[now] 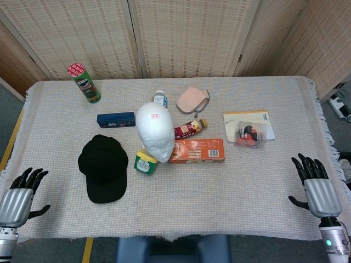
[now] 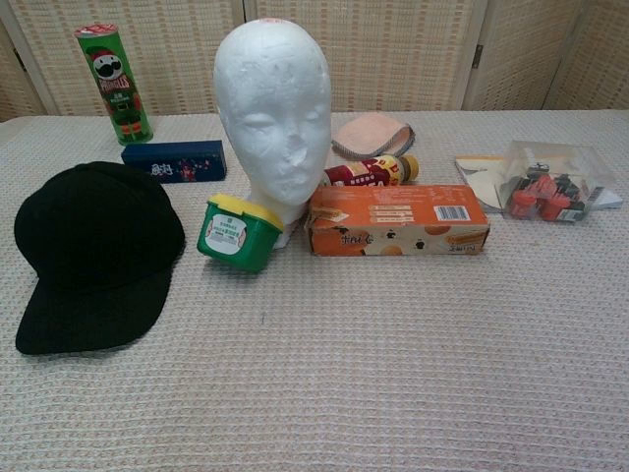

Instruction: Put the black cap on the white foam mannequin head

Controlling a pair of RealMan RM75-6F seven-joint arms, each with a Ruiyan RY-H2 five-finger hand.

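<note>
Nothing done yet: the black cap [image 1: 103, 167] lies flat, to the right of the left hand [image 1: 19, 196]. Both hands, fingers spread, hold nothing; right hand [image 1: 319, 189] is far from the bare white foam mannequin head [image 1: 155, 131].

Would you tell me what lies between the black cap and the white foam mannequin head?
In the chest view, a green tub with a yellow lid sits between the black cap and the mannequin head, at the head's base.

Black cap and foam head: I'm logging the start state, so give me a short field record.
cap: black cap flat on table, brim toward robot, not held
target: white foam mannequin head upright, bare
beside head: green tub touching its base; orange box
left hand: open, at table edge
right hand: open, fingers spread
</note>
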